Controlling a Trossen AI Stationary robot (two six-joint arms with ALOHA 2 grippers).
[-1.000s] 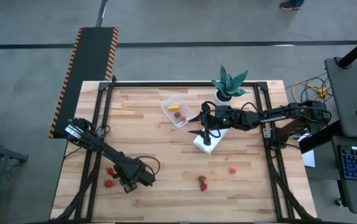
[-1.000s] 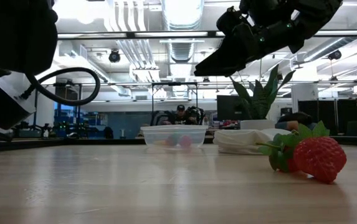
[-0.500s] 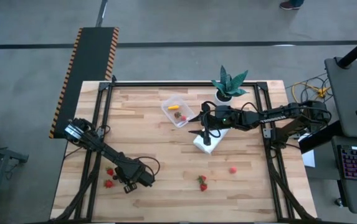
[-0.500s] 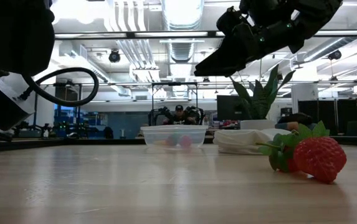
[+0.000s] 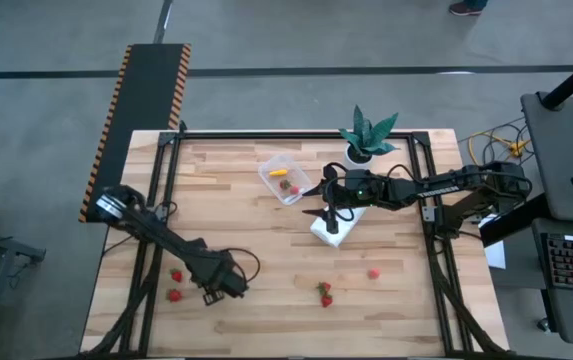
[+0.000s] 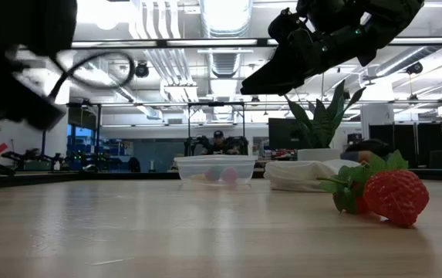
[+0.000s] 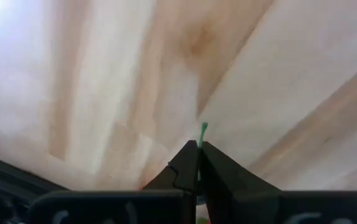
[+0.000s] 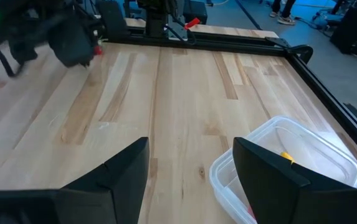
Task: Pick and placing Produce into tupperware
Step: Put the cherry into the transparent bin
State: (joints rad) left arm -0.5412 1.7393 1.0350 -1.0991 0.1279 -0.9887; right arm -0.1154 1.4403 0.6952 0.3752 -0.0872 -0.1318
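My left gripper (image 5: 224,284) hangs over the near left part of the table, shut on a thin green stem (image 8: 95,50). My right gripper (image 5: 316,203) hovers open between the clear tupperware (image 5: 284,178) and the white cloth (image 5: 336,224). In the right wrist view the tupperware (image 8: 290,163) lies just ahead of the fingers and holds a yellow-orange piece (image 8: 287,157) and a red one. Loose strawberries lie on the table at the left (image 5: 176,275) (image 5: 174,295), in the near middle (image 5: 324,292) and to the right (image 5: 373,272). My left gripper pinches the stem between its two shut fingers, which hide most of it. A green leaf tip (image 7: 203,129) sticks out past the fingertips, and a bit of red shows at the gripper (image 8: 95,50). The stem is lifted clear of the table.
A green potted plant (image 5: 368,135) stands at the far edge behind the right arm. A black frame rail (image 5: 296,134) runs around the table. One strawberry (image 6: 386,197) lies close to the low camera. Bare wood (image 5: 266,240) stretches between the two grippers.
My left gripper has risen from the table with its fingers shut; in the low view its arm has swung upward and now shows blurred. My right gripper has kept still.
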